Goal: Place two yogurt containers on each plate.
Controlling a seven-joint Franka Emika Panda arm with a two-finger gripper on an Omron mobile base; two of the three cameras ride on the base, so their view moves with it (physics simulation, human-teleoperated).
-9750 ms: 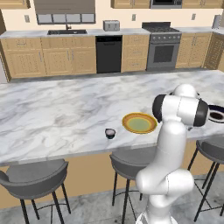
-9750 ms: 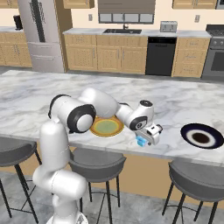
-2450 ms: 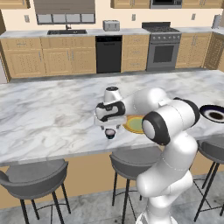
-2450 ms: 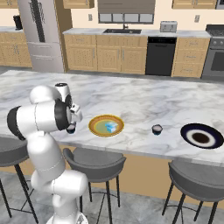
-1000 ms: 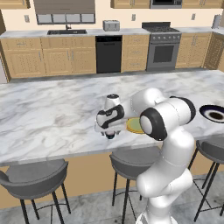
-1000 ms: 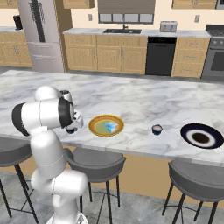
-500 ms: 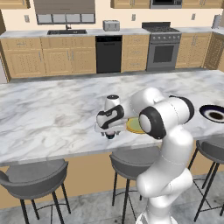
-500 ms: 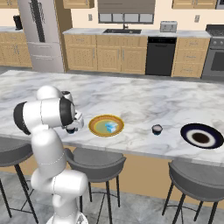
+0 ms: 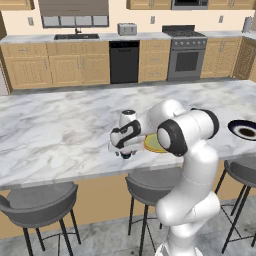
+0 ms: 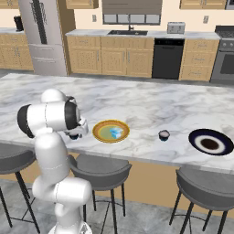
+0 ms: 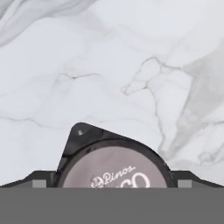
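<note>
Marble, grey-veined white, covers the long island (image 9: 60, 130) I work over, with wooden cabinets (image 9: 65, 70), a black dishwasher (image 9: 124, 61) and a steel range (image 9: 186, 55) along the far wall. Three stools (image 10: 99, 170) stand below the island's near edge. Two plates lie well apart: the yellow-rimmed plate (image 10: 111, 131), holding one light blue tub (image 10: 115, 132), and the dark plate (image 10: 210, 141). One dark cup (image 10: 163, 135) sits between them. My claw (image 9: 125, 154) has dropped lower since a second ago, jaws spread wide astride another dark cup with a pale lid (image 11: 114, 168).
</note>
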